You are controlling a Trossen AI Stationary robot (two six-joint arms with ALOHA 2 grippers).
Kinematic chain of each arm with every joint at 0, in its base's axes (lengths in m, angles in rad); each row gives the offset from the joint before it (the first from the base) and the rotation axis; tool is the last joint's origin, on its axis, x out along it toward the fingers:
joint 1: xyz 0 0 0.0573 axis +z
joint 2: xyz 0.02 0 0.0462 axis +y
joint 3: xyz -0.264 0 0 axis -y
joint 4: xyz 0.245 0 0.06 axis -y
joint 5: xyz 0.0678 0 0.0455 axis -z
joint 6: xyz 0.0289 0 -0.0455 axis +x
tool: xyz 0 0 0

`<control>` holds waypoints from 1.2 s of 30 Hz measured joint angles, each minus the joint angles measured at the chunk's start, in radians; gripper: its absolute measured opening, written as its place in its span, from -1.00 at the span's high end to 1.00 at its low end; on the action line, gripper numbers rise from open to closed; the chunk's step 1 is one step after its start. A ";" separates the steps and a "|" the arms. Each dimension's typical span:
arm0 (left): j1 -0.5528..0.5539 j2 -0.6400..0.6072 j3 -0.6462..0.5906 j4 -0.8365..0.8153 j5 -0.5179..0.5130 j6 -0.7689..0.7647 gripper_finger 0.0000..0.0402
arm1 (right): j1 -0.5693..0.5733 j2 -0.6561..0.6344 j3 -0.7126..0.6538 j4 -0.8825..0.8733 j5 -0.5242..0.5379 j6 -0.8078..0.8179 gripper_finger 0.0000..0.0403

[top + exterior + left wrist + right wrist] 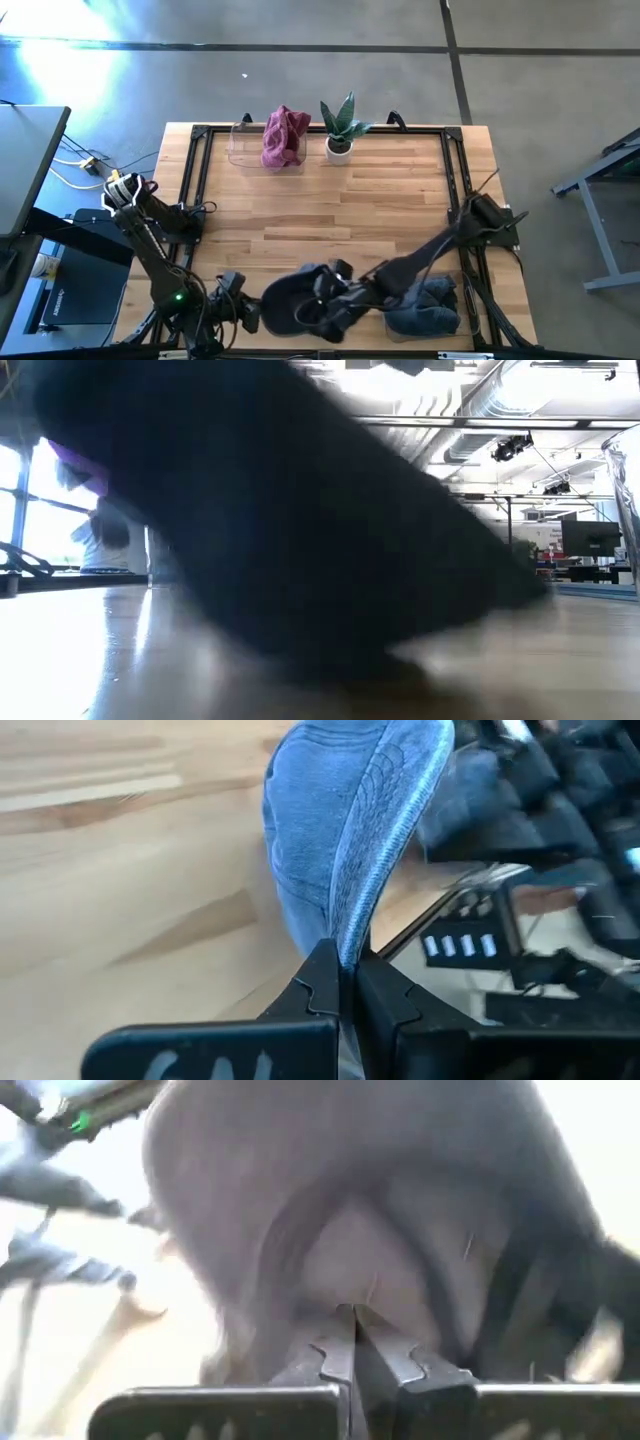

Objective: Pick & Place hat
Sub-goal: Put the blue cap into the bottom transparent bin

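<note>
Hat (292,300) sits at the bottom centre of the high view, near the table's (330,215) front edge, dark, long axis roughly left-right across the frame. Can't tell which way the brim points.

Left gripper (248,313) at the hat's left end, fingers pressed together on a thin fold of blue fabric; left wrist view shows the hat's edge (350,850) rising straight out of the closed fingertips (322,982).

Right gripper (335,300) at the hat's right end, fingers closed on nothing in the right wrist view.

Just right of it, a grey-blue cloth pile (425,305).

Low view: mostly blocked by a dark blurred mass.

Far edge, upper centre: clear bin (245,150) holding a red cloth (284,136), potted plant (340,128) beside it.
</note>
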 joint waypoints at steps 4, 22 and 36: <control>0.000 0.000 0.000 -0.004 0.006 0.000 1.00 | 0.020 -0.001 -0.008 -0.048 -0.145 0.079 1.00; 0.017 -0.006 0.001 0.248 -0.078 0.149 1.00 | -0.021 0.098 -0.198 0.384 0.128 0.034 1.00; 0.048 -0.005 -0.001 0.117 0.018 0.111 1.00 | 0.073 -0.245 -0.200 -0.065 -0.009 0.184 0.71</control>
